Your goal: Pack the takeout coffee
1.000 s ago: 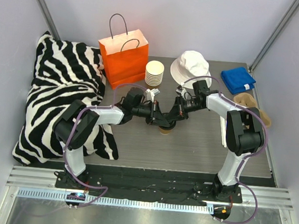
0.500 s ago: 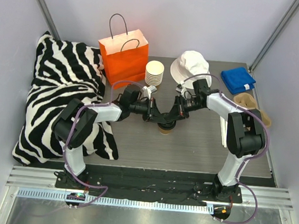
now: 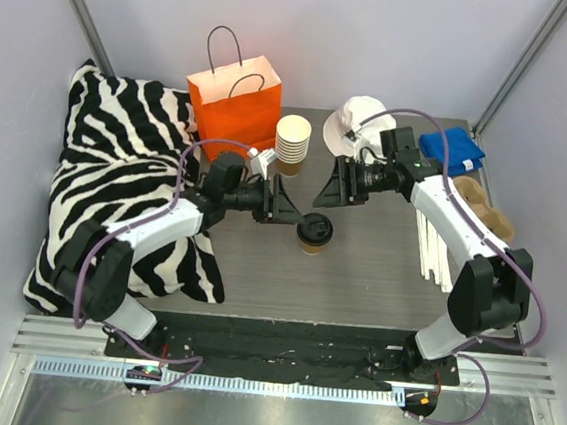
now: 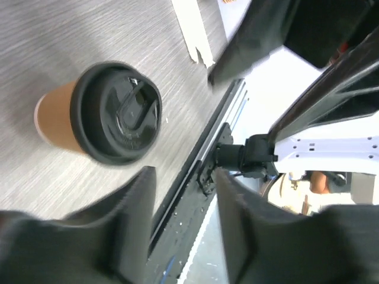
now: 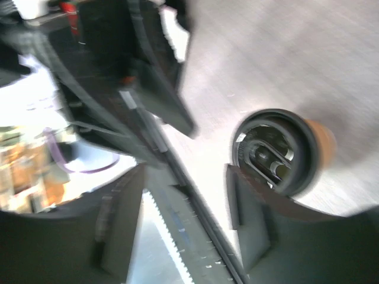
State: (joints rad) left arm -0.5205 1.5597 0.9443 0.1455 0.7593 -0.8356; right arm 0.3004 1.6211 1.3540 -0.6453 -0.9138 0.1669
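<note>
Black, matt plastic fingers (image 4: 133,219) of the left gripper (image 4: 183,177) are held spread, with nothing gripped between them. The blurred dark fingers (image 5: 121,219) of the right gripper (image 5: 185,177) are parted likewise, with nothing between. The takeout coffee (image 4: 71,121) is found beyond the left fingertips and off to one side, clear of both. It is a small, round, smooth-walled cup of tan-brown paper, capped by a black moulded lid (image 4: 118,112) with a raised rim and a recessed sip tab. In the right wrist view the takeout coffee (image 5: 278,151) is seen just past the tip of one finger; whether it is touched there cannot be told. From above, the takeout coffee (image 3: 314,233) is shown standing upright on the grey wood-grained table (image 3: 378,272), with the left gripper (image 3: 286,211) just beside it and the right gripper (image 3: 328,189) a little behind it. Further back, a stack of lidless paper cups (image 3: 293,138), an orange paper bag (image 3: 235,107) with thin loop handles, a white cloth bucket hat (image 3: 357,124) and a folded blue cloth (image 3: 450,150) are set along the rear. A brown pulp carrier (image 3: 485,207) lies at the right edge and a zebra-striped cushion (image 3: 116,176) at the left.
</note>
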